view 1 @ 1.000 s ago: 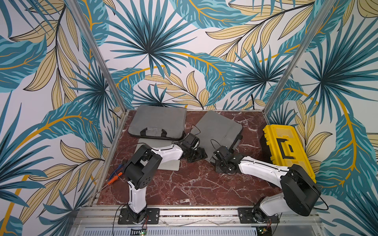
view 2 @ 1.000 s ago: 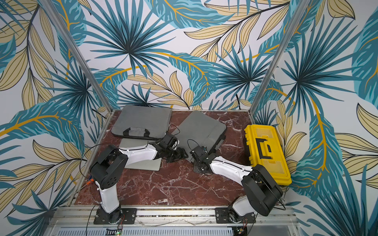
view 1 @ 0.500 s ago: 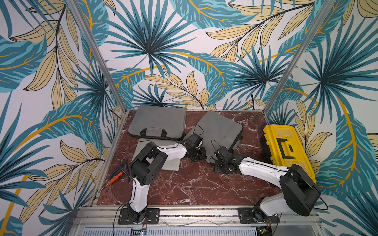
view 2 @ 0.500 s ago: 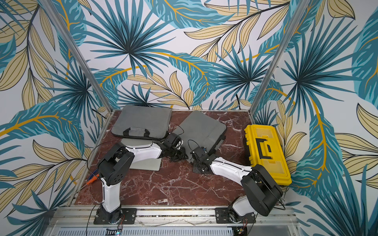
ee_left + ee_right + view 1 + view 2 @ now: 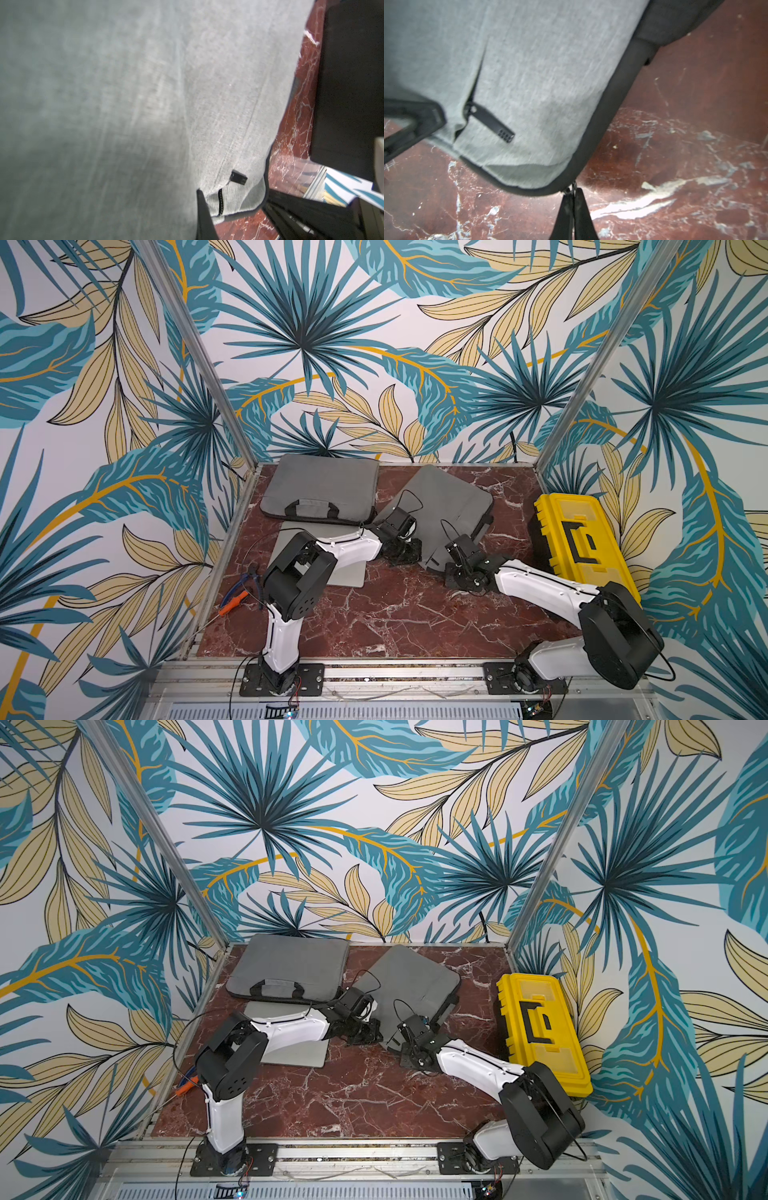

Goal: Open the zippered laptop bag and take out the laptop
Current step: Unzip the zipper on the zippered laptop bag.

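Both top views: grey fabric zippered laptop bag (image 5: 444,502) flat, skewed, between centre and back edge of red marble desk (image 5: 374,614); left hand (image 5: 409,553), right hand (image 5: 449,570) at its near corner.
Left wrist: left hand clamped on bag corner.
Right wrist: right hand's fingers together on metal zipper pull (image 5: 570,190).

- zippered laptop bag (image 5: 440,506) in the middle, toward the far side (lying askew)
- second bag (image 5: 320,485) far left, beside it
- closed laptop (image 5: 288,532) just near of the second bag
- toolbox (image 5: 582,543) at the right edge
- hand tools (image 5: 237,597) at the left edge

End effectors — left (image 5: 411,552), right (image 5: 572,199) — clamped
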